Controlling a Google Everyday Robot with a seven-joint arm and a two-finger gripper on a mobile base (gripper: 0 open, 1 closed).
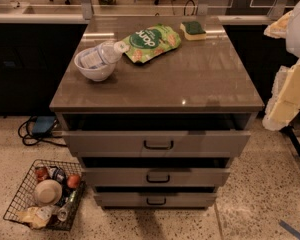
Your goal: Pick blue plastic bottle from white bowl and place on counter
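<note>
Blue plastic bottle (101, 55) is lying in the white bowl (92, 72) near the table's (190, 81) left edge, so nothing is done yet; the gripper (281, 110) is hanging beyond the right edge, well apart, open or closed I cannot tell, with grasping, lifting and placing all remaining

One high frontal view down onto the counter (190, 81), tool (283, 103) at right

Grey-brown counter (190, 79), white bowl (97, 74); cream tool (286, 101) at right.

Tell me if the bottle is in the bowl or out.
In: the bottle lies tipped in the white bowl, cap past the rim. Gripper at right edge.
</note>
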